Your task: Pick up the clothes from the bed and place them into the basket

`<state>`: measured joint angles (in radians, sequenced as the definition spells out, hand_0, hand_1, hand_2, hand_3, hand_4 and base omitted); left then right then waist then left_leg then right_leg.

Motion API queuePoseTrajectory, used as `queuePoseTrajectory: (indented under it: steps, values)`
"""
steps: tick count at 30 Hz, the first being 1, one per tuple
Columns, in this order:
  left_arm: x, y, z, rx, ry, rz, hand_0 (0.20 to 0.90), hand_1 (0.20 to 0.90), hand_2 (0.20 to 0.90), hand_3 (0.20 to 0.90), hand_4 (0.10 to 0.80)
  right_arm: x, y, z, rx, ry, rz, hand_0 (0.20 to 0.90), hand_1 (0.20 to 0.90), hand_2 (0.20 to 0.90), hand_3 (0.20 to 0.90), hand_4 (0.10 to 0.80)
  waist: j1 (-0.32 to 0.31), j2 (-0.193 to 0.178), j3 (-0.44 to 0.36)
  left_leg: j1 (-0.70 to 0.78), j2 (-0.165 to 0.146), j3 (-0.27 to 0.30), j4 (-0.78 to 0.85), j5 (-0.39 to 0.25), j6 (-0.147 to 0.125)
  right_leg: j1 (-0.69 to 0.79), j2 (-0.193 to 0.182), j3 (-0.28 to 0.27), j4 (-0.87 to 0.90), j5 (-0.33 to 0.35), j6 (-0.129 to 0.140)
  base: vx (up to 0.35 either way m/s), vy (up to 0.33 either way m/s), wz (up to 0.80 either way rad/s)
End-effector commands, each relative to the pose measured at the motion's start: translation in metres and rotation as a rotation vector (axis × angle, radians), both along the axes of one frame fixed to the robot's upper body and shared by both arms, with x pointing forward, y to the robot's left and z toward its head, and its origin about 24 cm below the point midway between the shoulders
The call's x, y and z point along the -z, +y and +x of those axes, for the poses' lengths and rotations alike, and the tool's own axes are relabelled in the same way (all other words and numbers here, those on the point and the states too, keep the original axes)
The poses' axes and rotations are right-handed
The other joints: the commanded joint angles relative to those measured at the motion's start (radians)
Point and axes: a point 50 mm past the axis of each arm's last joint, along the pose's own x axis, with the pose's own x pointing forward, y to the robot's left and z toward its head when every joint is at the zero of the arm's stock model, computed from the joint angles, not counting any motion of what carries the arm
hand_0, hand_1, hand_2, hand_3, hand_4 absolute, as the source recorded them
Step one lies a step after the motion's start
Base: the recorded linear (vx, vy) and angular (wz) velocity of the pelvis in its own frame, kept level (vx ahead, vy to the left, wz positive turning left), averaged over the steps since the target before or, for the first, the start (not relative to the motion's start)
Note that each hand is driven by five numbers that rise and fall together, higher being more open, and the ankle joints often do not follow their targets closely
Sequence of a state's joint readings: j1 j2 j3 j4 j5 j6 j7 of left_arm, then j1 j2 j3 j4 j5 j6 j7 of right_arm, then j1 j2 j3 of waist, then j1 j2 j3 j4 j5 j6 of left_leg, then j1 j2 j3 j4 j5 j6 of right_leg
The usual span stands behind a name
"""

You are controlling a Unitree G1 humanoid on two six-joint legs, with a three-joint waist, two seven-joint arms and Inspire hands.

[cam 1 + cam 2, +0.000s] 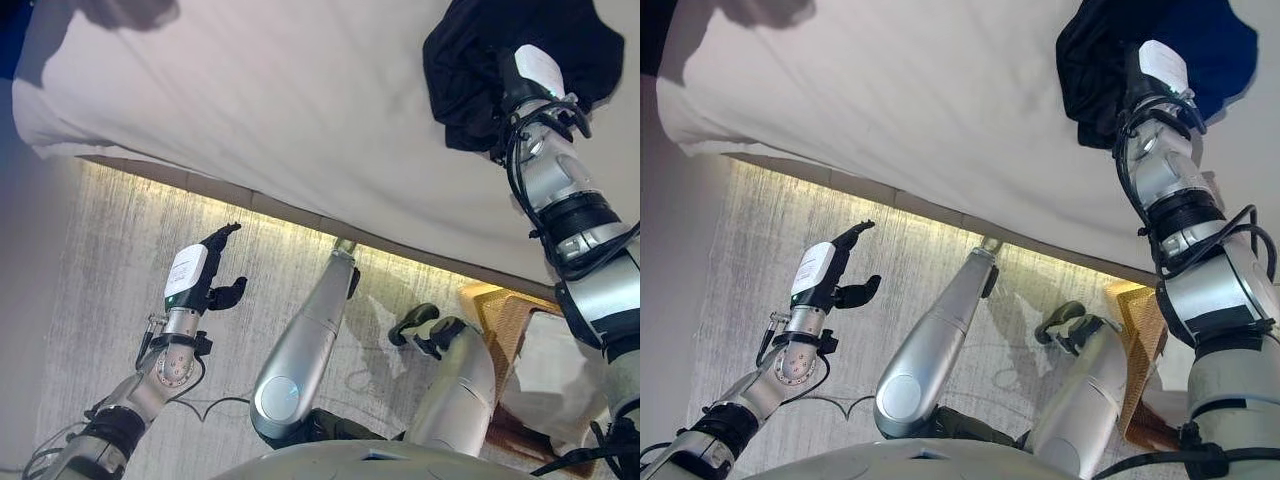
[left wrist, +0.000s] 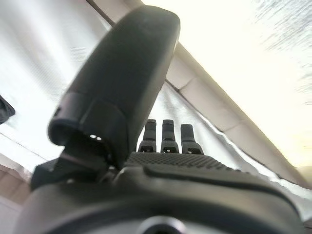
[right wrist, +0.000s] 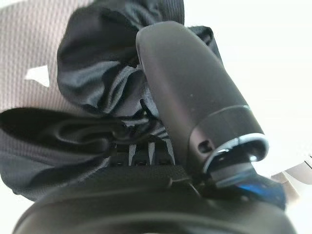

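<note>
A black garment [image 1: 470, 60] lies bunched on the white bed [image 1: 250, 100] at the far right. My right hand [image 1: 520, 85] reaches into it. In the right wrist view the thumb [image 3: 190, 87] presses on the gathered black cloth [image 3: 87, 63], which is bunched between the thumb and the open fingers. My left hand [image 1: 200, 275] is held over the floor in front of the bed's edge. It is open and empty, with its fingers [image 2: 165, 141] straight. A tan woven basket [image 1: 505, 320] with a pale lining stands on the floor at the lower right, beside the bed.
The bed's edge runs diagonally from the upper left to the right, with a lit strip under it. A grey patterned rug [image 1: 120, 260] covers the floor before it. A dark shape [image 1: 125, 10] lies on the bed at the far left.
</note>
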<state>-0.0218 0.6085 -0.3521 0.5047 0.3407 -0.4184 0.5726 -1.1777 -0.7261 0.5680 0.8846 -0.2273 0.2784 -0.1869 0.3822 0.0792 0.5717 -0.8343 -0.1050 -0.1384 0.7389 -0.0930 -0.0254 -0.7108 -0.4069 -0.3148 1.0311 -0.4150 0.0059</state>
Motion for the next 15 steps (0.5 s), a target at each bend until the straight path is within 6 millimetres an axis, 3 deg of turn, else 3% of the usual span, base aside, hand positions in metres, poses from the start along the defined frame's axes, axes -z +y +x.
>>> queuePoseTrajectory:
  steps: [1, 2, 3, 15]
  values:
    - [-0.024, 0.007, -0.005, -0.024, -0.147, -0.072, 0.900, 0.900, 0.900, 0.900, 0.800, -0.051, -0.002, -0.003, 0.010, -0.117, -0.083, 0.596, 0.596, 0.596, 0.546, 0.446, 0.025, 0.073, -0.052, 0.020, -0.031, 0.051, 0.102, -0.124, 0.087, -0.025, 0.094, -0.046, 0.025, 0.040, -0.072, -0.027, 0.003, 0.10]
    - [-0.026, 0.007, -0.004, -0.020, -0.149, -0.069, 0.900, 0.900, 0.900, 0.900, 0.800, -0.051, -0.004, -0.003, 0.015, -0.109, -0.076, 0.396, 0.396, 0.396, 0.313, 0.213, 0.027, 0.074, -0.052, 0.015, -0.031, 0.052, 0.107, -0.125, 0.088, -0.029, 0.094, -0.046, 0.028, 0.040, -0.071, -0.030, -0.001, 0.09]
    - [-0.026, 0.007, -0.005, -0.016, -0.147, -0.063, 0.900, 0.900, 0.900, 0.900, 0.800, -0.050, -0.007, -0.003, 0.018, -0.104, -0.066, 0.300, 0.300, 0.300, 0.200, 0.100, 0.027, 0.074, -0.052, 0.012, -0.030, 0.053, 0.111, -0.126, 0.090, -0.033, 0.094, -0.046, 0.031, 0.041, -0.070, -0.023, -0.011, 0.07]
    - [-0.030, 0.011, -0.004, -0.003, -0.143, -0.054, 0.900, 0.900, 0.900, 0.900, 0.800, -0.050, -0.023, -0.008, 0.034, -0.104, -0.012, 0.300, 0.300, 0.300, 0.200, 0.100, 0.010, 0.057, -0.052, 0.081, -0.015, 0.064, 0.076, -0.124, 0.081, 0.048, 0.109, -0.056, -0.021, 0.060, -0.063, -0.022, -0.019, -0.03]
